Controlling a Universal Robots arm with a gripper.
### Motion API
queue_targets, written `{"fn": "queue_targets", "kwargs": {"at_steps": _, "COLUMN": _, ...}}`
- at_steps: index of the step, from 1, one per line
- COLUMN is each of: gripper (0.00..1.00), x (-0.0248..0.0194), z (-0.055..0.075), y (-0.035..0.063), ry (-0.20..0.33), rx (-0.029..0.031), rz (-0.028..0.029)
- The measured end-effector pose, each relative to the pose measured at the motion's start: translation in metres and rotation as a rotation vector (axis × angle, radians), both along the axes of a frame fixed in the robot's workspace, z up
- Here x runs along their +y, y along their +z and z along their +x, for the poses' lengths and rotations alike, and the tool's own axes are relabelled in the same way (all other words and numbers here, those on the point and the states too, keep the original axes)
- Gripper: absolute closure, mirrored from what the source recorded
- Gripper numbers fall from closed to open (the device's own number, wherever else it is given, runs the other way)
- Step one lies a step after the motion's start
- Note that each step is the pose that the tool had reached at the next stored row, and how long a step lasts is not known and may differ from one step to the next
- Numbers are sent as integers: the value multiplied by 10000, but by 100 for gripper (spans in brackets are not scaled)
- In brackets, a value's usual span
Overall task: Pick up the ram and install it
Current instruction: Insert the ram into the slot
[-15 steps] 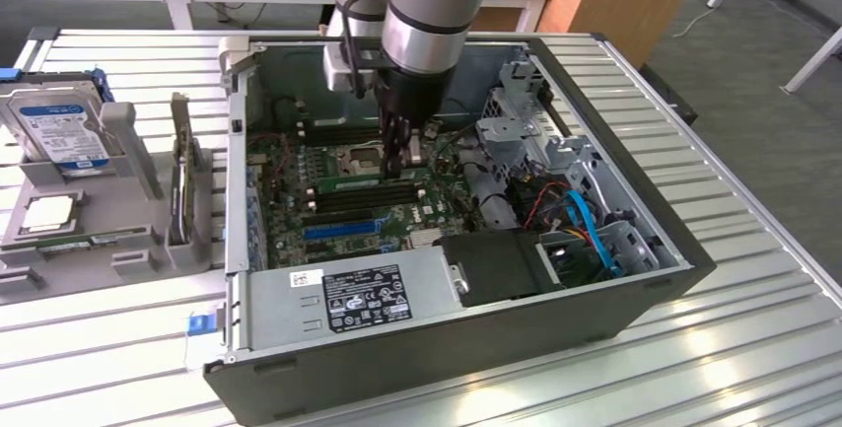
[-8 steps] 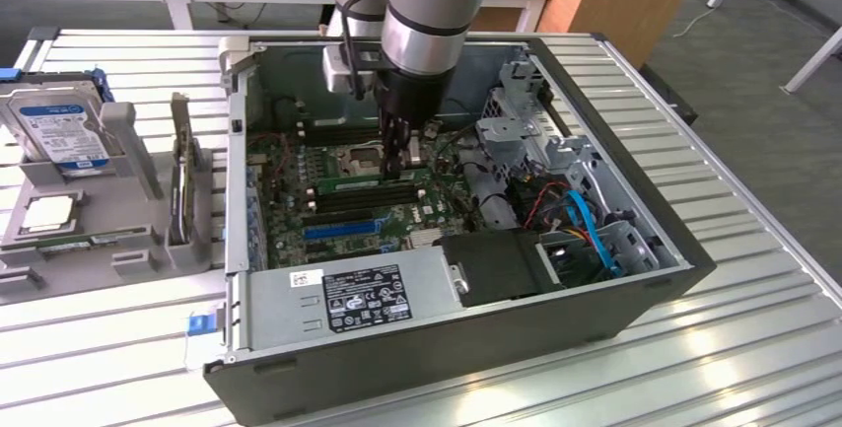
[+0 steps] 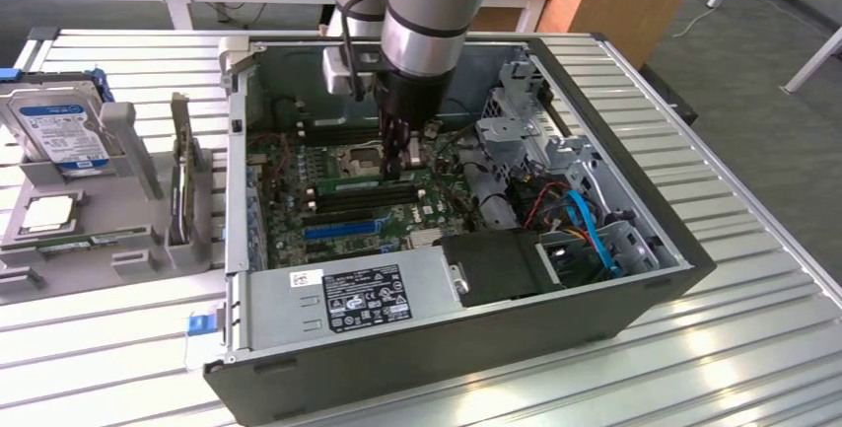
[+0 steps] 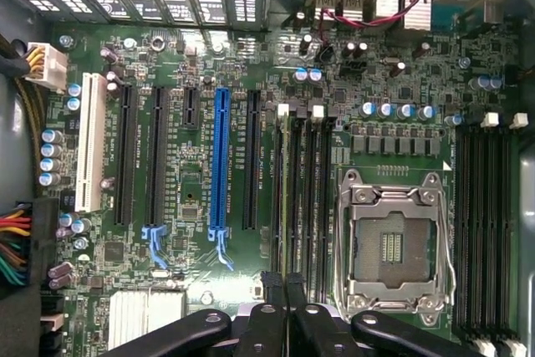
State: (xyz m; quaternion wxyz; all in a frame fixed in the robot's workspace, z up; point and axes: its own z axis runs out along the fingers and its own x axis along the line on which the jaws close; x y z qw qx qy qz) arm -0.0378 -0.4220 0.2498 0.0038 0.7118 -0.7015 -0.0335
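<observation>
The ram (image 3: 371, 187) is a thin green stick lying along one of the black memory slots beside the empty CPU socket (image 3: 362, 161), inside the open computer case. In the wrist view the ram (image 4: 292, 198) shows edge-on as a pale green line sitting in its slot, level with the board. My gripper (image 3: 406, 161) hangs straight down from the arm over the end of the stick toward the exterior view's right. Its two black fingertips (image 4: 272, 286) stand close together just above that end of the ram, shut, and I see nothing held between them (image 4: 284, 283).
Beside the ram stand a blue expansion slot (image 4: 221, 165), black slots, and more memory slots (image 4: 485, 223) past the socket (image 4: 393, 244). A power supply (image 3: 355, 299) and drive cage (image 3: 526, 131) crowd the case. Outside, a rack holds a hard drive (image 3: 59, 131), a processor (image 3: 49, 213) and a dark card (image 3: 184, 180).
</observation>
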Motion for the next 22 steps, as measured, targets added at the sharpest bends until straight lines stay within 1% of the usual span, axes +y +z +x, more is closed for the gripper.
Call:
{"fn": "queue_targets", "kwargs": {"at_steps": 10, "gripper": 88, "x": 0, "z": -1, "y": -42, "ry": 0, "rx": -7, "rz": -1}}
{"fn": "queue_targets", "kwargs": {"at_steps": 22, "gripper": 88, "x": 0, "z": -1, "y": -54, "ry": -13, "rx": -7, "rz": -1}}
